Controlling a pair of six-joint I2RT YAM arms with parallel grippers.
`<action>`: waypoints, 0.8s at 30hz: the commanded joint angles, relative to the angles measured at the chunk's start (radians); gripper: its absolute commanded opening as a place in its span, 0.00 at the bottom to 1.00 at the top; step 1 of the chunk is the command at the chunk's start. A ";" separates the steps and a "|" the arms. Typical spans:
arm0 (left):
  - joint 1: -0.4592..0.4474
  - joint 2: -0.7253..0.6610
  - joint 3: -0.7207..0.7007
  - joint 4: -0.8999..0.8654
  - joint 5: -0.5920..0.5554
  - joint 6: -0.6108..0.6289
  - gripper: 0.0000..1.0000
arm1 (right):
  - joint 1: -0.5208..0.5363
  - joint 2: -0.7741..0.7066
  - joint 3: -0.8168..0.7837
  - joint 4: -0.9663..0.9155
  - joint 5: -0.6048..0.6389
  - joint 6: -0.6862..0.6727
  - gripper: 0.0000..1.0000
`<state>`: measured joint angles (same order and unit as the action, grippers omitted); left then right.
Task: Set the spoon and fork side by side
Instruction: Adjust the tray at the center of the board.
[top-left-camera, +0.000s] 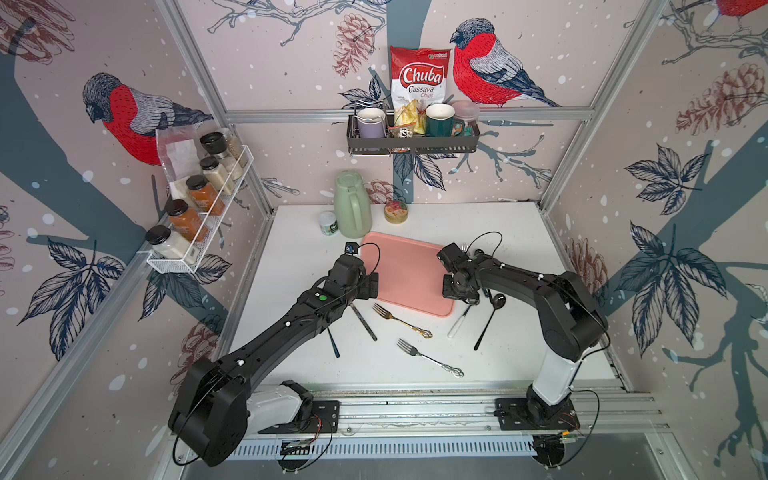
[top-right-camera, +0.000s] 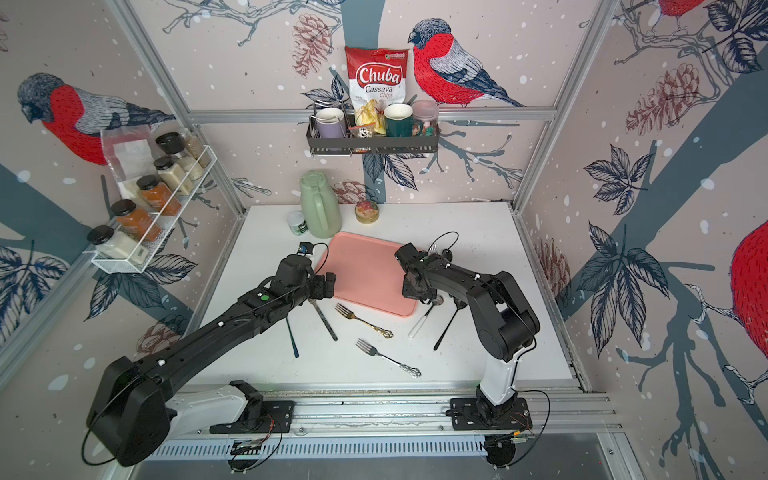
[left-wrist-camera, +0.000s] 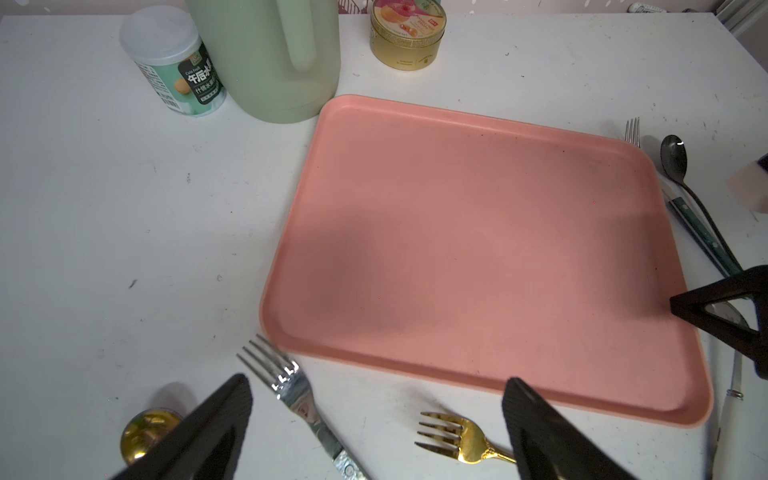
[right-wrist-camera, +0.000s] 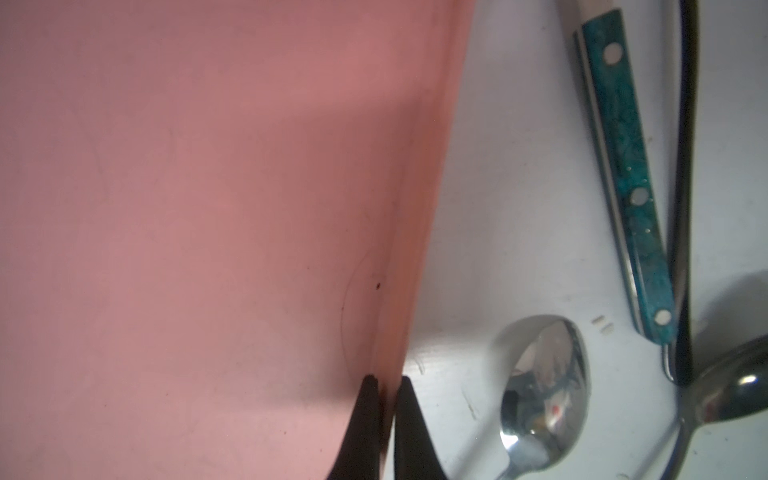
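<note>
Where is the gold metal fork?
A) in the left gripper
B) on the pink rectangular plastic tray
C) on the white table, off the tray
C: the gold fork lies flat on the white table beside the pink tray; the left gripper is open, empty.

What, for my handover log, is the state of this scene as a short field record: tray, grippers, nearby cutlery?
tray: pink tray, nothing on it
left gripper: left gripper open, above the table at the tray's near edge, holding nothing
right gripper: right gripper shut, tips at the tray's rim; whether they pinch it is unclear
forks: gold fork and silver fork, lying apart on the table
spoons: white-handled spoon and black spoon, beside the tray's near right corner
</note>
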<state>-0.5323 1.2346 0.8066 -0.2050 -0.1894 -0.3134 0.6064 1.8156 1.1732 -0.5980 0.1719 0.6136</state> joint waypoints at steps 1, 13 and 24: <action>0.005 0.043 0.033 -0.016 0.059 -0.017 0.94 | -0.009 0.006 0.005 -0.041 0.017 -0.106 0.01; 0.005 0.135 0.056 -0.008 0.060 -0.029 0.93 | -0.097 0.018 0.022 -0.009 -0.017 -0.156 0.01; 0.005 0.160 0.060 -0.006 0.061 -0.028 0.93 | -0.119 0.108 0.126 -0.021 -0.005 -0.224 0.01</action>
<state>-0.5312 1.3933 0.8574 -0.2203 -0.1314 -0.3408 0.4900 1.9072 1.2842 -0.6006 0.1303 0.4175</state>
